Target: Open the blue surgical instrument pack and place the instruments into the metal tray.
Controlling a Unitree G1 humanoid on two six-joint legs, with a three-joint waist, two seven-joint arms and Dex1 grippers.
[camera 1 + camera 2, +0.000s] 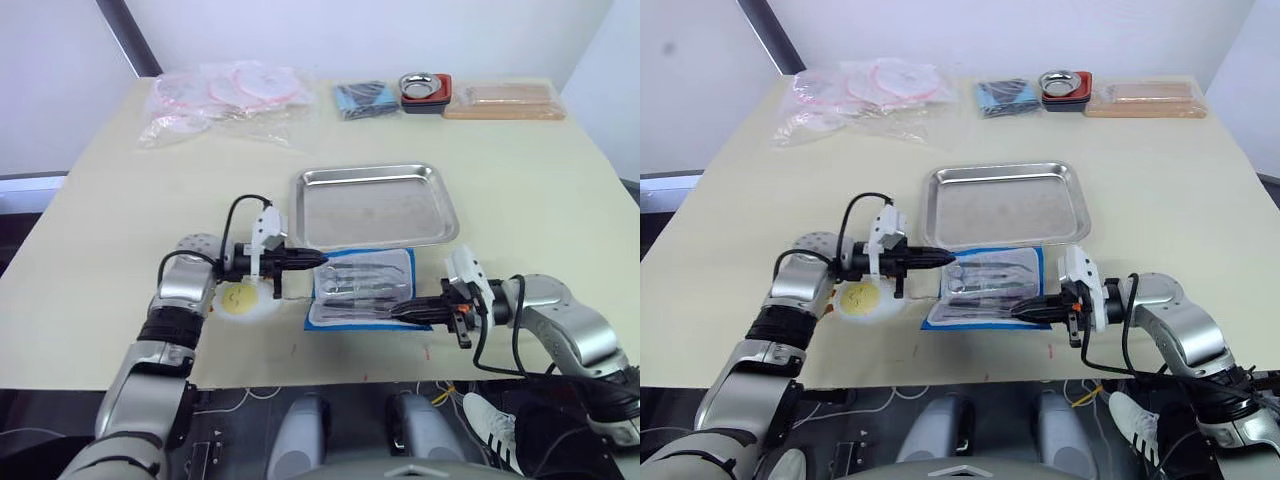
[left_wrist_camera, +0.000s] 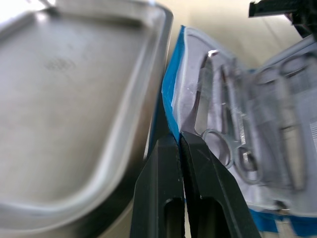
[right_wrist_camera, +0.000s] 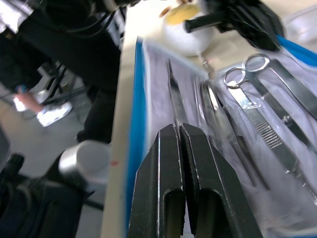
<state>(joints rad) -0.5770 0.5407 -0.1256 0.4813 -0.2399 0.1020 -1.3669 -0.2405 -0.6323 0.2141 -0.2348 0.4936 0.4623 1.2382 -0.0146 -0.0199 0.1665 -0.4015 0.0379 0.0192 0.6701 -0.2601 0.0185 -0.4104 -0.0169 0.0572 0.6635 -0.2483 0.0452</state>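
Observation:
The blue surgical instrument pack (image 1: 362, 288) lies open but not flat, pale lining up, right against the near rim of the metal tray (image 1: 372, 205). The tray holds nothing. Several slim metal instruments (image 3: 247, 69), ring-handled ones among them, sit in the clear pockets. My left gripper (image 1: 322, 258) is at the pack's far left corner, shut on its blue edge (image 2: 171, 94) beside the tray's rim. At the pack's near right edge my right gripper (image 1: 392, 313) is shut, tips on the lining (image 3: 158, 89) by a slim tool; whether they pinch anything is unclear.
A white round pad with a yellow centre (image 1: 240, 298) lies under my left wrist. At the table's back are clear bags of pink rings (image 1: 225, 95), a dark-blue bundle (image 1: 362, 98), a small steel bowl on a red base (image 1: 425, 90) and a tan box (image 1: 505, 100). The table's front edge is just in front of the pack.

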